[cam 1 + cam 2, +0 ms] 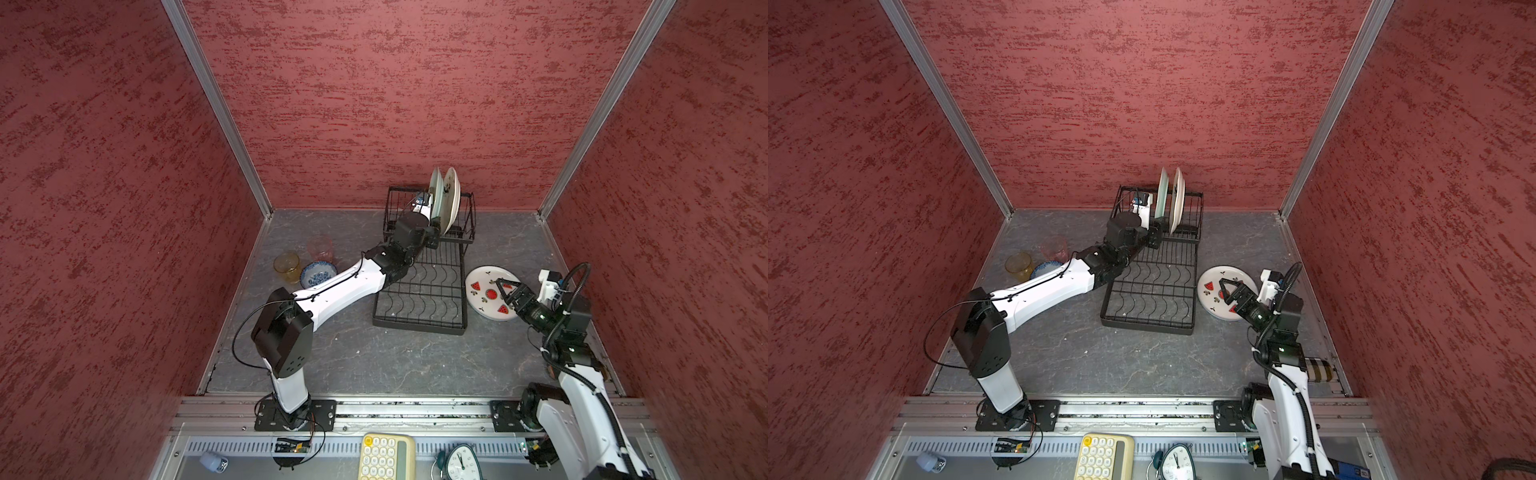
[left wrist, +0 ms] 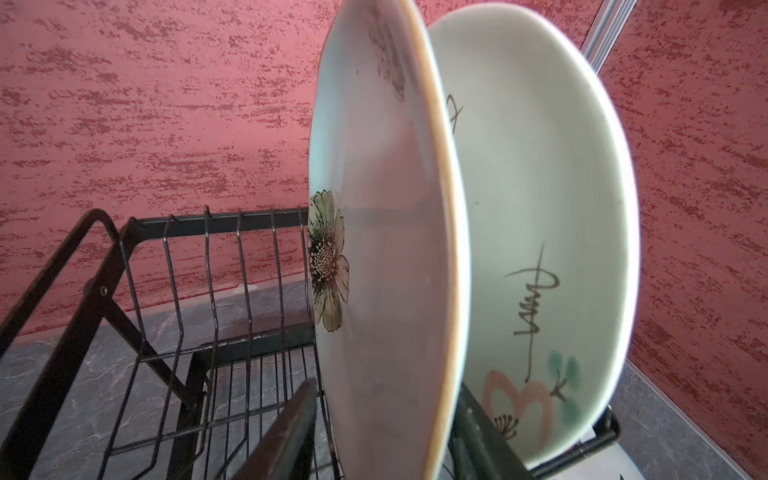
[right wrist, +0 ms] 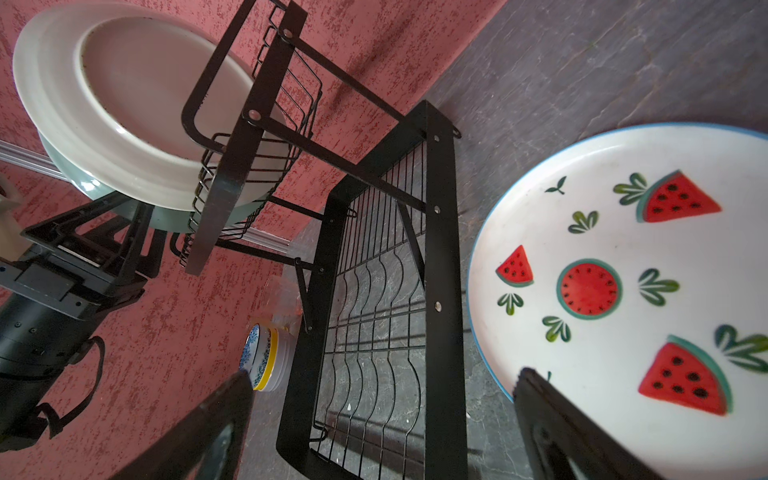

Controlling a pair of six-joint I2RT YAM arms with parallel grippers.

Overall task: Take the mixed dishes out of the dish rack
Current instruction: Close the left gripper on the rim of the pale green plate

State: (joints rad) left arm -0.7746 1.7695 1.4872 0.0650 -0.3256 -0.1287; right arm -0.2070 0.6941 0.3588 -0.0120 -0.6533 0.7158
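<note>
Left wrist view puts the left gripper astride the bottom edge of the green plate, a jaw on either face; I cannot tell whether they pinch it. That plate and the cream plate, just beside it at 3 o'clock, stand on edge in the tall 12 o'clock end of the rack. In both top views the melon plate lies flat on the table at the rack's 3 o'clock. The right gripper hangs above it, jaws wide, holding nothing. Bowls, an amber tumbler and a pink tumbler sit at 9 o'clock.
</note>
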